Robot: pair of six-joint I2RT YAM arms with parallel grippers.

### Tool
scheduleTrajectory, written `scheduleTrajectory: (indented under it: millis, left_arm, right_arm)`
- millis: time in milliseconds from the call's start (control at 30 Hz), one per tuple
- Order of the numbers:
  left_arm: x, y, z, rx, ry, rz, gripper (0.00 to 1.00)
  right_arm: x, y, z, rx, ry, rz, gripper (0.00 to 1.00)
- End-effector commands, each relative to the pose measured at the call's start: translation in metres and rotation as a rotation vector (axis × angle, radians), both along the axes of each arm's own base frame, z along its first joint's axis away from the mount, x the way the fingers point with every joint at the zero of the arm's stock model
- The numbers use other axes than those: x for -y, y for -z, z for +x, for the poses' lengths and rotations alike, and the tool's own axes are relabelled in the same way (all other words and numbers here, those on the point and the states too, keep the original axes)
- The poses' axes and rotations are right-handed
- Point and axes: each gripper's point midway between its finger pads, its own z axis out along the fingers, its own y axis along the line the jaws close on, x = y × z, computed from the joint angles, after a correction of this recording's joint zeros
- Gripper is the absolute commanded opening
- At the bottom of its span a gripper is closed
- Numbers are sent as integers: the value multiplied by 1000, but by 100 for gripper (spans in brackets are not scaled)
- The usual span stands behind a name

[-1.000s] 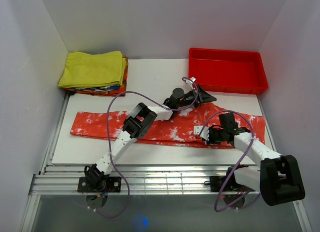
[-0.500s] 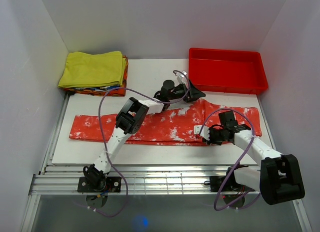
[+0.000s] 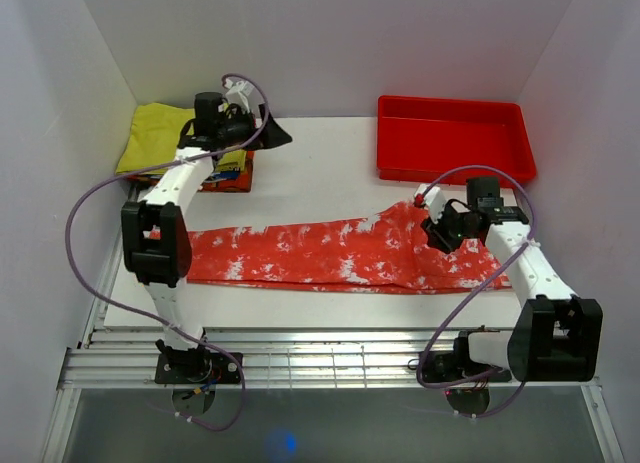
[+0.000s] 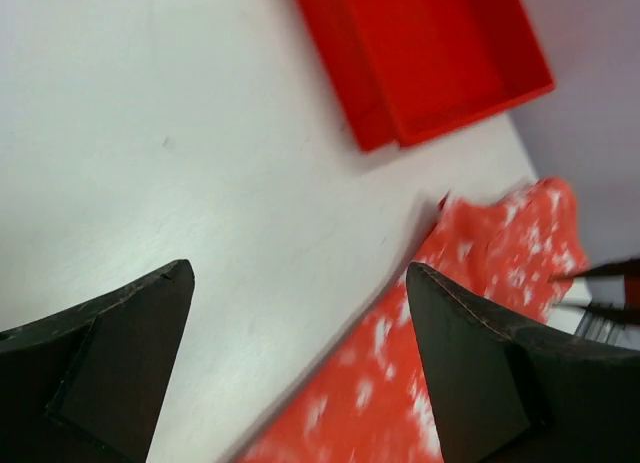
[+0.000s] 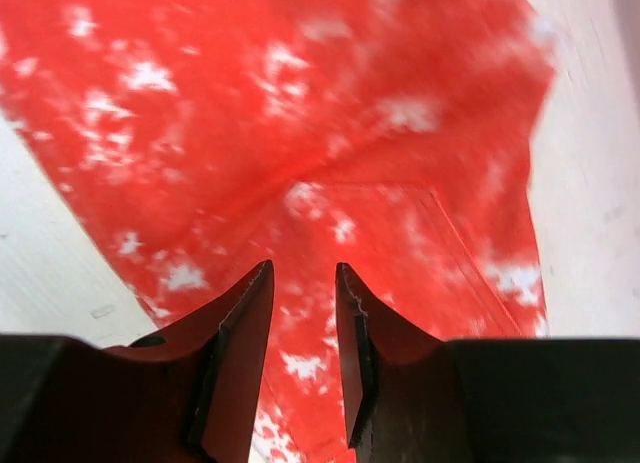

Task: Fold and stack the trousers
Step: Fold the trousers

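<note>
Shows, from above, the trousers (image 3: 320, 255) laid lengthwise across the middle of the table (image 3: 330, 173), right end humped beneath the right gripper (image 3: 440, 229), left gripper (image 3: 278, 136) well away by the yellow garment (image 3: 150, 133). Confirms, at the left wrist, fingers (image 4: 470, 383) spread wide on nothing, so leaves the long leg untended and free to skew in a fold. Finds, at the right wrist, fingers (image 5: 245, 333) narrowly parted over cloth, gripping nothing visible; may snag the hump.

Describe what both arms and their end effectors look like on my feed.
Both are alike: the left arm and right arm have white links, bulky black joint housings and a looping purple cable each. The left end effector and right end effector are matte black and taper like wedges. I see no markings.
</note>
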Motion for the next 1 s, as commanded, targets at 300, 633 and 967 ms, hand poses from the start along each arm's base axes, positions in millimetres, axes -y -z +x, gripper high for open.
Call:
scheduleTrajectory:
  millis: [300, 633, 967]
  left_arm:
    - [-194, 130, -206, -530, 72, 452, 78]
    - [-296, 218, -244, -784, -102, 587, 75]
    - [-364, 189, -223, -733, -193, 560, 89]
  right_arm:
    - [98, 56, -40, -419, 370, -88, 51]
    - [104, 92, -67, -632, 483, -54, 53]
    - [96, 46, -55, -542, 449, 3, 75]
